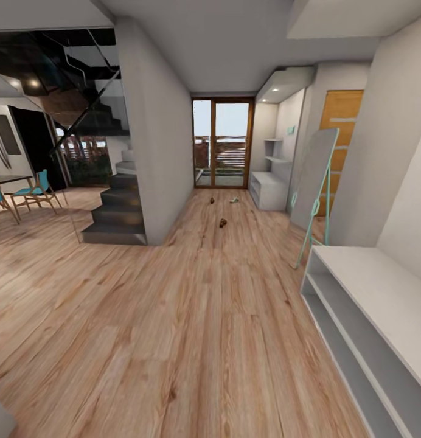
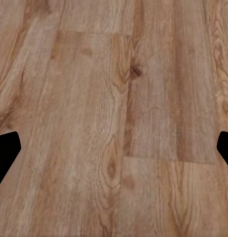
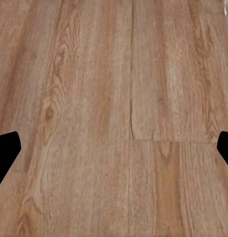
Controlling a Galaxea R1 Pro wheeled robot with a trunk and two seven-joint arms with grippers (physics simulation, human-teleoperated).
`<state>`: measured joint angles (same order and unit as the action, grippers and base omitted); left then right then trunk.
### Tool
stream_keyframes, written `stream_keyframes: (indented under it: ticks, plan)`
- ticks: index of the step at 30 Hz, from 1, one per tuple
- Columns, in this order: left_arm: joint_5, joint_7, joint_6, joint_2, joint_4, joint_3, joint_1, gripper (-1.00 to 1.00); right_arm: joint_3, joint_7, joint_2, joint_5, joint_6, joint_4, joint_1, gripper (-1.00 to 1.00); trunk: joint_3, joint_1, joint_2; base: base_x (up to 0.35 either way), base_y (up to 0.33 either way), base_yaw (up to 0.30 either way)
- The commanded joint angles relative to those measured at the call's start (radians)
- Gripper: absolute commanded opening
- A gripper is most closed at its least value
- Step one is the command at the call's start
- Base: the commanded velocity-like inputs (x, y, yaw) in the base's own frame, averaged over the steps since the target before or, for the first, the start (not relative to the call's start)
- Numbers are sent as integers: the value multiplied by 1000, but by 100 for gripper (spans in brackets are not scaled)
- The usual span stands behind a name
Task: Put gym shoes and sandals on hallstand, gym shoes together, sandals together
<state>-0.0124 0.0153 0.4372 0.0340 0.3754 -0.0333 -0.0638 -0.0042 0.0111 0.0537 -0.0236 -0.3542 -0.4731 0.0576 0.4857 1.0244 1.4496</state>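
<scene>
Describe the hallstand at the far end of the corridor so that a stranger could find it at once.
Look down the wood floor to the glass door. Just right of it, in a lit alcove, stands the hallstand, a low pale unit with wall shelves above. Unlike the nearer white shelf unit, it is beyond the leaning mirror.

The head view is evenly and softly lit, with daylight coming through the tall wood-framed glass door [image 1: 221,143] at the far end of the corridor. Small recessed ceiling spots [image 1: 275,90] glow above the far right alcove. The light brown wood-plank floor [image 1: 174,316] carries only faint, diffuse shadows and no hard glare. At far left the dark glass-sided staircase [image 1: 107,121] is dim and shows murky reflections. Straight lines bow toward the edges, as on the near light-grey shelf unit [image 1: 368,322] at right. Far objects are soft and lack detail. Both wrist views show flat, shadowless lighting and slightly blurred wood grain [image 2: 114,123] [image 3: 114,123].
</scene>
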Motion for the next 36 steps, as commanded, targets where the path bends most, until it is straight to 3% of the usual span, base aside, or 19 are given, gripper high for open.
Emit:
stream_keyframes:
  ticks: [1,36]
  plan:
    - [-1,2,3,0,-1,-2,-1,100,0,1,0,-2,-3,1,0,100,1,1,0,338,0,0]
    - [-1,2,3,0,0,-2,-1,100,-3,1,-1,-4,-4,-1,0,100,2,1,0,338,0,0]
